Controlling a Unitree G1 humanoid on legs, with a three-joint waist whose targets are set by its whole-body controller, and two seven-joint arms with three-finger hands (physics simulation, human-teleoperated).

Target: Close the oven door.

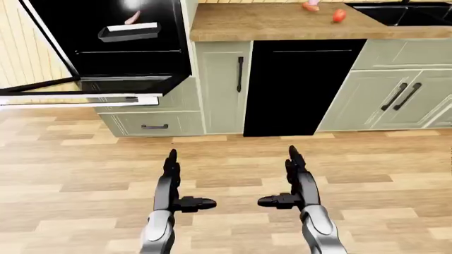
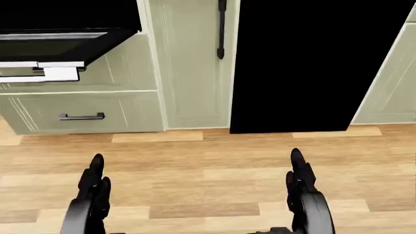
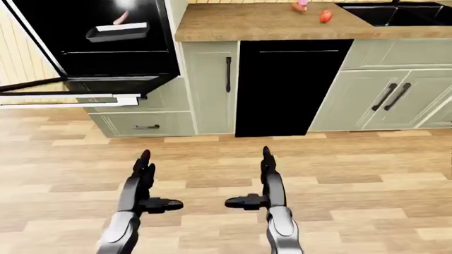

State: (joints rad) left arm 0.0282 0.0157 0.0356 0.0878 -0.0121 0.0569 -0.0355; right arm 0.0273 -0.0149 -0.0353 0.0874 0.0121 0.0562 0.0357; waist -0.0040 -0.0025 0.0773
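The black oven (image 1: 116,39) fills the upper left of the left-eye view, set into pale green cabinets. Its door (image 1: 85,91) hangs open, folded down flat, with a white handle bar (image 1: 78,100) along its near edge. A grey tray (image 1: 129,32) sits on a rack inside the cavity. Both hands hover low over the wood floor, well below and to the right of the door. My left hand (image 1: 175,182) and my right hand (image 1: 293,180) are open, fingers straight and thumbs pointing inward, holding nothing.
A green drawer (image 1: 152,124) sits under the oven. Right of it stand a narrow cabinet door (image 1: 224,84) and a black dishwasher panel (image 1: 300,87). A wooden countertop (image 1: 282,24) carries two red items (image 1: 339,15) beside a black sink (image 1: 409,13).
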